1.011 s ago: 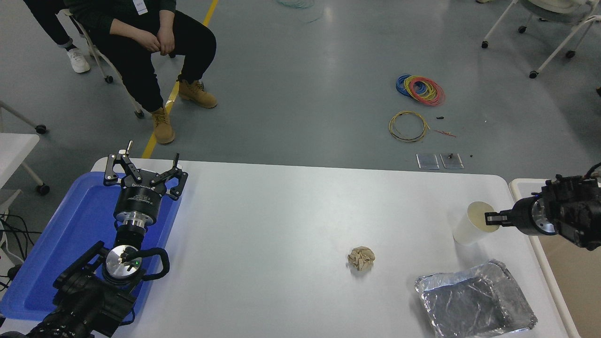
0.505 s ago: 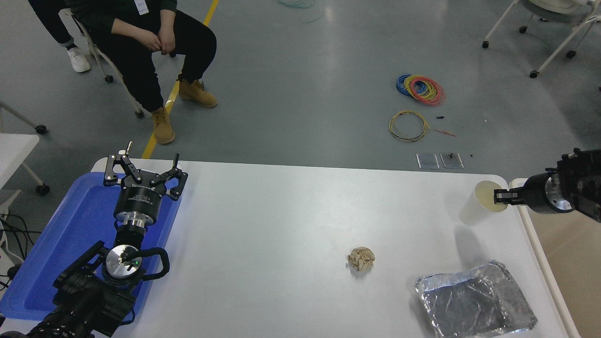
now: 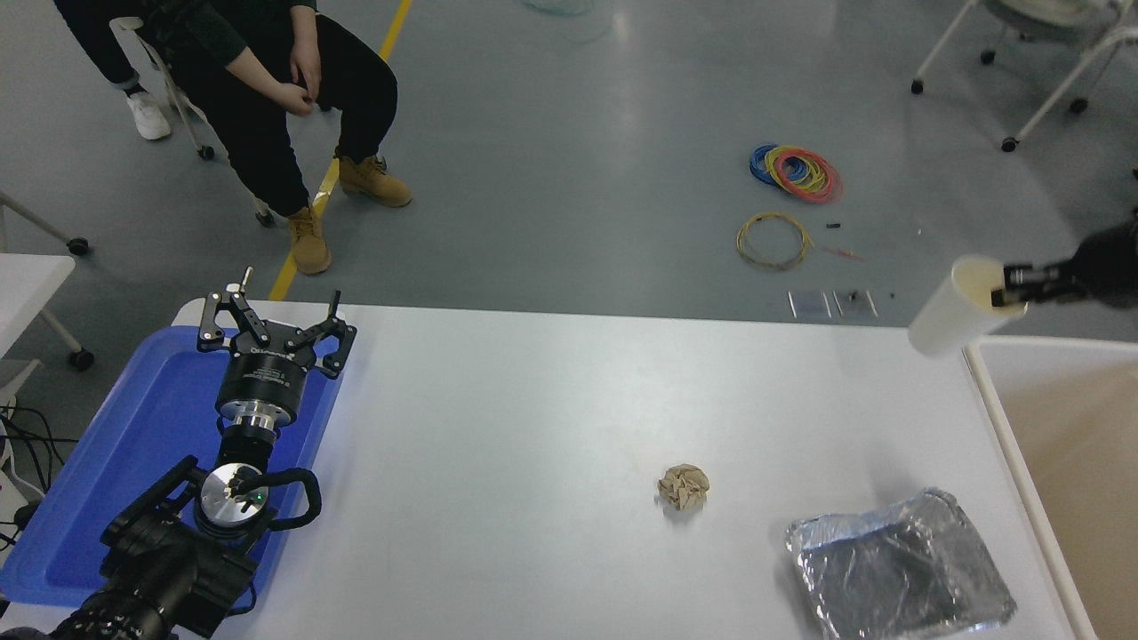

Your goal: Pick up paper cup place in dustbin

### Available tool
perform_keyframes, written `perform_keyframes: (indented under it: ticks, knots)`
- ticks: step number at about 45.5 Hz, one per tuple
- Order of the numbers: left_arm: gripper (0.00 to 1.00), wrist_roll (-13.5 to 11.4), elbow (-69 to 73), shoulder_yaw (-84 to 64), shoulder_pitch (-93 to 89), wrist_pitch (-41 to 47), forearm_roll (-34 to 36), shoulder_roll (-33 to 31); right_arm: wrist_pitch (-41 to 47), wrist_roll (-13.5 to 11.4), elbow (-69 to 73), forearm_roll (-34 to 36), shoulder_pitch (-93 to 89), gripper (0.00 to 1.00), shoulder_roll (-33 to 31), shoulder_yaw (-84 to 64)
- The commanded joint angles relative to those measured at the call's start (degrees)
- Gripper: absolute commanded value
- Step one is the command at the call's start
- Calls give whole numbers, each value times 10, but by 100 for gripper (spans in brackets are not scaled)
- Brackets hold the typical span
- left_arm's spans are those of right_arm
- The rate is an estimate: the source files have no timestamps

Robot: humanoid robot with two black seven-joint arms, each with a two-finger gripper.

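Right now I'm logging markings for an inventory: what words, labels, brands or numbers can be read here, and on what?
Left gripper body: a line of white print, too small and blurred to read.
Paper cup, held in the right gripper: plain, no print visible.
Foil tray, blue tray and dustbin: no text visible.
Nothing else is legible.
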Motion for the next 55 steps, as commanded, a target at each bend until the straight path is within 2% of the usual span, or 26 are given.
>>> perform_keyframes:
  ticks: [1, 27, 44, 51, 55]
  knots:
    - [100, 0, 0, 0, 0, 0, 0, 0, 62, 1, 41, -19, 122, 0, -16, -16]
    - [100, 0, 0, 0, 0, 0, 0, 0, 61, -3, 51, -22, 138, 0, -15, -27]
    - [100, 0, 0, 0, 0, 0, 0, 0, -8, -8, -60, -15, 14, 0, -33, -21]
    - [100, 0, 0, 0, 0, 1, 0, 0, -24, -12, -125, 39, -50, 0, -39, -23]
    - [100, 0, 0, 0, 0, 0, 0, 0, -42, -29, -159, 78, -86, 0, -48, -26]
